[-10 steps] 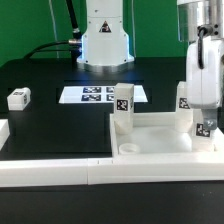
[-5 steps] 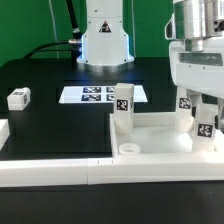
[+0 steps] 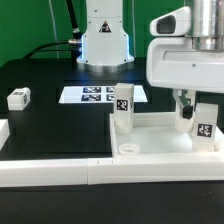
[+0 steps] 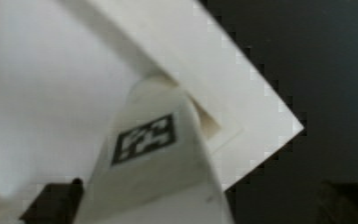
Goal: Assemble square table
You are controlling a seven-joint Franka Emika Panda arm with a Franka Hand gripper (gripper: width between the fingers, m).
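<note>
The white square table top [image 3: 160, 153] lies upside down at the front of the exterior view's right, with an empty round socket [image 3: 128, 150] in its near corner. A tagged white leg [image 3: 122, 101] stands upright in one corner, and two more legs [image 3: 205, 128] [image 3: 186, 112] stand at the right. My gripper [image 3: 196, 102] hangs open just above those right legs. In the wrist view a tagged leg [image 4: 155, 150] stands between my dark fingertips [image 4: 51, 203], with a gap on one side. A loose leg [image 3: 18, 97] lies on the black table at the far left.
The marker board [image 3: 98, 95] lies flat behind the table top. A long white border rail [image 3: 55, 170] runs along the front edge, with a white piece [image 3: 3, 130] at the left. The robot's white base [image 3: 105, 40] stands at the back.
The gripper has opened and let go of the right leg. The leg stays upright in its corner. Nothing else has moved.
</note>
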